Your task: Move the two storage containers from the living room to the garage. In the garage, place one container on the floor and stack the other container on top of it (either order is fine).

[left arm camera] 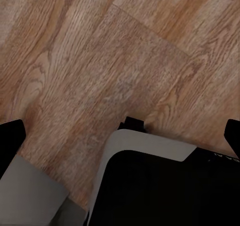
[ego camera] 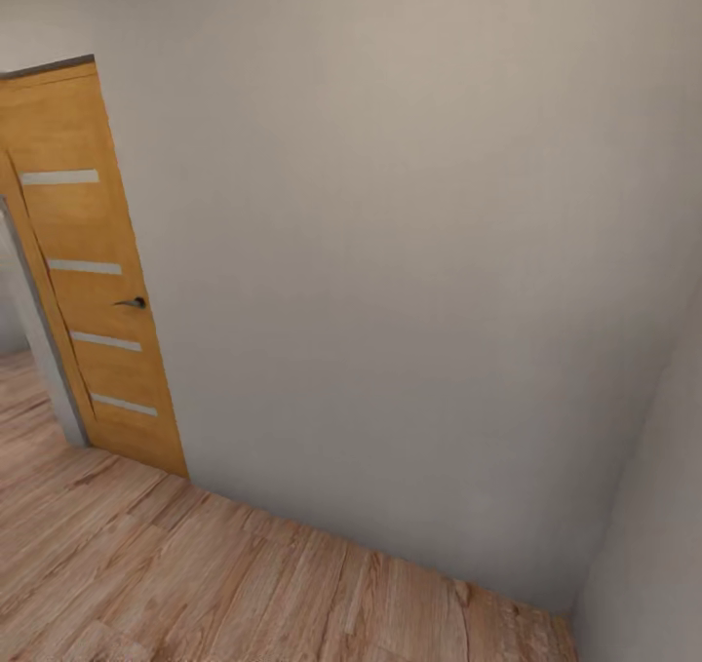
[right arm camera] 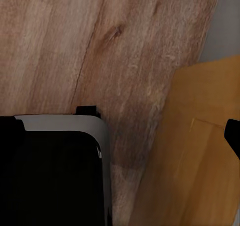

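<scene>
The two storage containers are out of view. In the left wrist view my left gripper (left arm camera: 122, 140) is open, its black fingertips (left arm camera: 10, 142) far apart at the picture's edges, with nothing between them but light wood plank floor (left arm camera: 100, 61) and my own base (left arm camera: 165, 186). In the right wrist view my right gripper (right arm camera: 120, 136) also stands open and empty; one black fingertip (right arm camera: 234, 136) shows over an orange wooden door (right arm camera: 200, 156).
A plain pale wall (ego camera: 409, 253) stands close ahead, and another wall (ego camera: 653, 525) meets it at the right. At the left is an orange wooden door (ego camera: 93, 282) with a handle (ego camera: 132, 302). The plank floor (ego camera: 195, 574) runs on past the doorway (ego camera: 15, 379).
</scene>
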You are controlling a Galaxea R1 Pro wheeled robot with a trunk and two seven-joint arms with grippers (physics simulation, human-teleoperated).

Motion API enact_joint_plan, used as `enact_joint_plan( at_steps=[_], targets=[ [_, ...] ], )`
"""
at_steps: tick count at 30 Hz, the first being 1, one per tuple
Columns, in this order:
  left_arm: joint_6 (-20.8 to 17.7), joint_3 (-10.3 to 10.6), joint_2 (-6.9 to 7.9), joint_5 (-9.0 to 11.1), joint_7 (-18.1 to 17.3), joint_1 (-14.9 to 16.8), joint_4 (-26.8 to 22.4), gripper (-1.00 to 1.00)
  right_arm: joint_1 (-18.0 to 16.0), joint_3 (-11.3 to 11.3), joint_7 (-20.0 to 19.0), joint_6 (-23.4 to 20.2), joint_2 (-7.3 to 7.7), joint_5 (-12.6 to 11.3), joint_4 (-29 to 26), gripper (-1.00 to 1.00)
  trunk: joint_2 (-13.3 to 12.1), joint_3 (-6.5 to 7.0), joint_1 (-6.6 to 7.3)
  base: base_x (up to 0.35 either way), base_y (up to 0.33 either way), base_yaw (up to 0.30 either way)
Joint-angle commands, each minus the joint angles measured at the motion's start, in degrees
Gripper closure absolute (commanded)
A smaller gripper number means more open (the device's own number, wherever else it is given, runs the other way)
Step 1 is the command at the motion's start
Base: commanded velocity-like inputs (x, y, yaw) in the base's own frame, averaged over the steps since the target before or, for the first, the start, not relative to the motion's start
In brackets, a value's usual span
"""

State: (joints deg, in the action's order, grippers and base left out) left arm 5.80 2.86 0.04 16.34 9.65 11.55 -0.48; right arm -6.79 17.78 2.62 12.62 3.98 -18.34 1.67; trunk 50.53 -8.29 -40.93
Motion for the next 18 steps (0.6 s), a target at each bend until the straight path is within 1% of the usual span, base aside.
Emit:
enact_joint_plan(
  at_steps=[1, 5, 11, 18],
  targets=[
    [0.2, 0.3, -0.06, 0.4, 0.1, 0.0, 0.0, -1.0, -0.1, 0.5, 0.0, 0.4, 0.03, -0.3, 0.2, -1.0, 0.1, -0.08, -0.01, 0.0, 0.0, 0.269],
    [0.2, 0.3, 0.13, 0.6, 0.1, 0.1, 0.0, -1.0, -0.1, 0.5, 0.0, 0.4, 0.14, -0.3, 0.2, -1.0, 0.1, -0.08, -0.01, 0.129, 0.0, 0.269],
    [0.2, 0.3, 0.13, 0.6, 0.0, 0.0, 0.0, -1.0, -0.1, 0.5, 0.1, 0.4, 0.09, -0.4, 0.2, -1.0, 0.1, -0.08, -0.01, 0.265, 0.0, 0.269],
    [0.2, 0.3, 0.12, 0.6, 0.0, 0.0, 0.0, -1.0, -0.1, 0.5, 0.1, 0.4, 0.14, -0.4, 0.2, -1.0, 0.1, -0.08, -0.01, 0.04, 0.0, 0.269]
  ],
)
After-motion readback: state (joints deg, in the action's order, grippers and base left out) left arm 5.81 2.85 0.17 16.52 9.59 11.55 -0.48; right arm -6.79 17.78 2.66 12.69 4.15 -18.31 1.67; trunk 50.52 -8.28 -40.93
